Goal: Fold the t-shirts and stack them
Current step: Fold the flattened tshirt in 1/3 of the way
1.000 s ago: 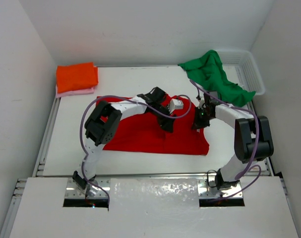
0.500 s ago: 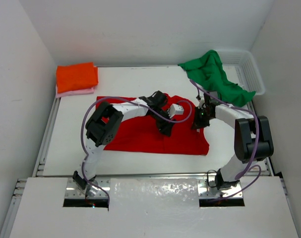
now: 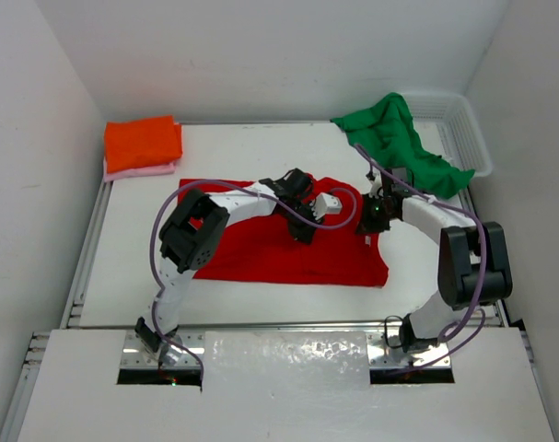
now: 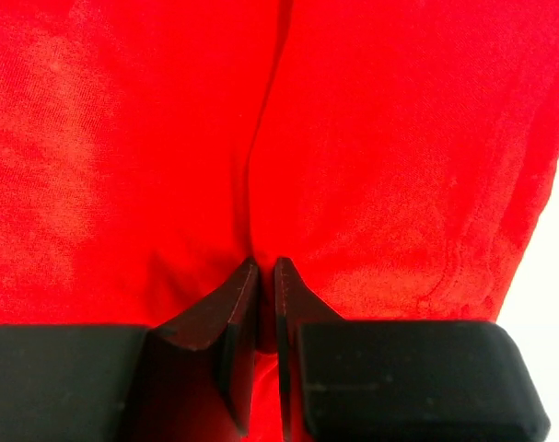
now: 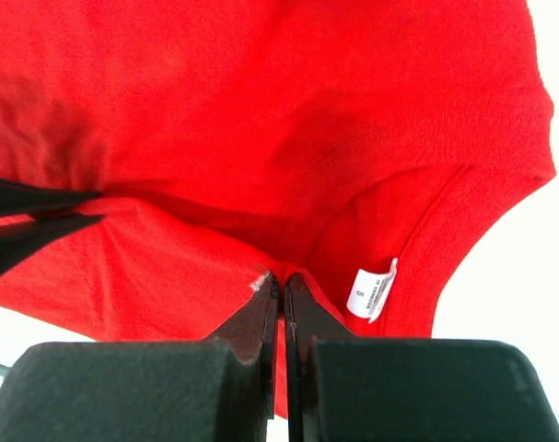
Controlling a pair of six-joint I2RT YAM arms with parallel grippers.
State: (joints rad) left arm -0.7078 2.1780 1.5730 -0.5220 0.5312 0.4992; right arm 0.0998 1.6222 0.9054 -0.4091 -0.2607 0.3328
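White surface: left pincer and right pincer both clenched on red shirt mid-surface. Thin pinches could slip when lifted, skewing the fold.

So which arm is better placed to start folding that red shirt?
Probably the right. The right tool pinches the red t-shirt near its neck opening, beside the label, an edge it can carry over. The left tool pinches a crease mid-cloth.
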